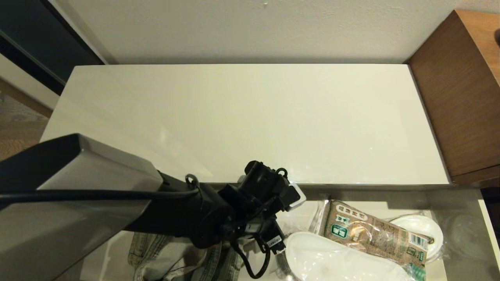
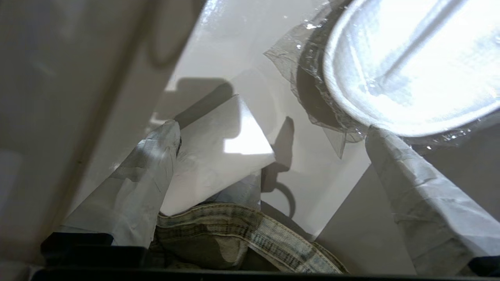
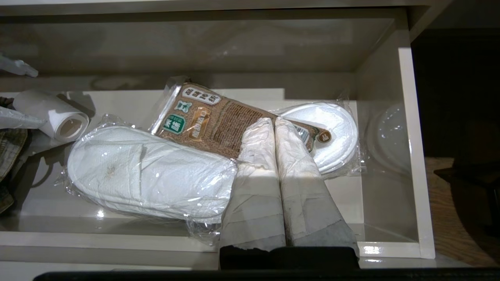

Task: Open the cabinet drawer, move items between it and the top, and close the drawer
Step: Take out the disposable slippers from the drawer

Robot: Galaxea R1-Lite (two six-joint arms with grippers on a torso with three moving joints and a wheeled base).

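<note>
Crinkly-wrapped flat slippers (image 3: 150,175), seamed denim garment (image 2: 234,234).

**Grey arm, black wrist, taped fingers**

The left arm (image 1: 78,183) is a boxy grey link with a black cable along it, ending in a black wrist. The left hand (image 2: 269,156) and right hand (image 3: 274,128) both have fingers wrapped in whitish tape.

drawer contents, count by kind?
Denim garment: 1
White slippers, wrapped: 2
Brown printed packet: 1
White paper roll: 1
Total: 5
</note>
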